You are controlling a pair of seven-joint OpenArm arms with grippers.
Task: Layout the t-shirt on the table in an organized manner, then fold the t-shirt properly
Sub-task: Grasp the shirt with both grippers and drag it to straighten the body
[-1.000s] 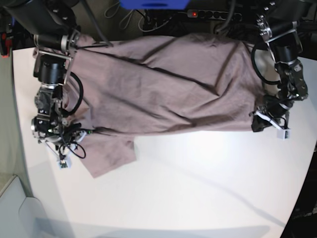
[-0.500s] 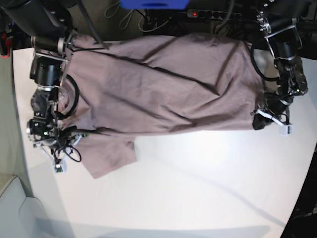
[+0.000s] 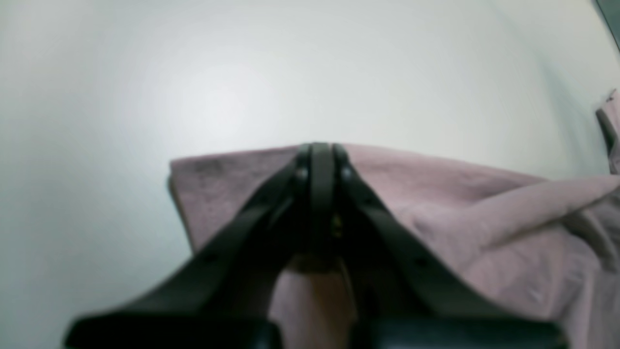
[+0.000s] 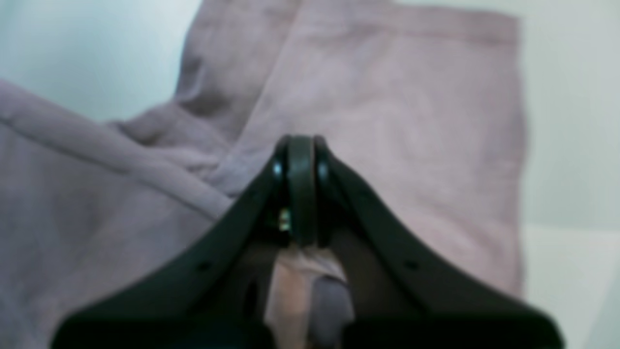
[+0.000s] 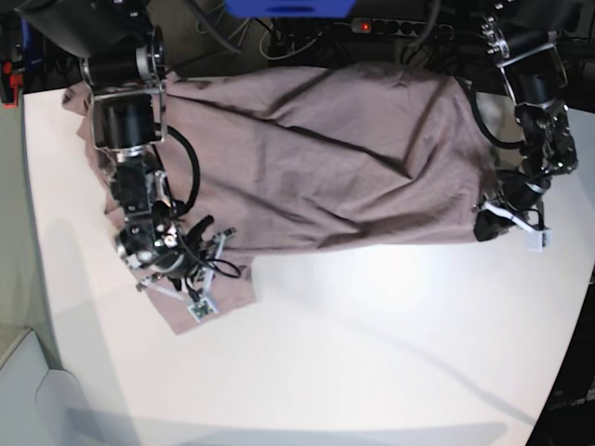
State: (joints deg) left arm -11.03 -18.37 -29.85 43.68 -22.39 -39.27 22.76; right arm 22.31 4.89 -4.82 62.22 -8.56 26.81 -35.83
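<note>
Your fingers (image 3: 319, 165) on both arms are pinched shut on the t-shirt (image 5: 316, 158), which stretches long-axis across the table (image 5: 372, 353) between them, left gripper (image 5: 490, 223) at one corner, right gripper (image 5: 191, 265) (nearer the loose sleeve) opposite.

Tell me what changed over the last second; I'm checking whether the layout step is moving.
The right gripper swung in over the sleeve, toward the table's middle, shut on the t-shirt; its arm now covers more of that shirt edge. The left gripper stayed at the opposite corner, also shut on cloth. The shirt's body and its folds look unchanged.
</note>
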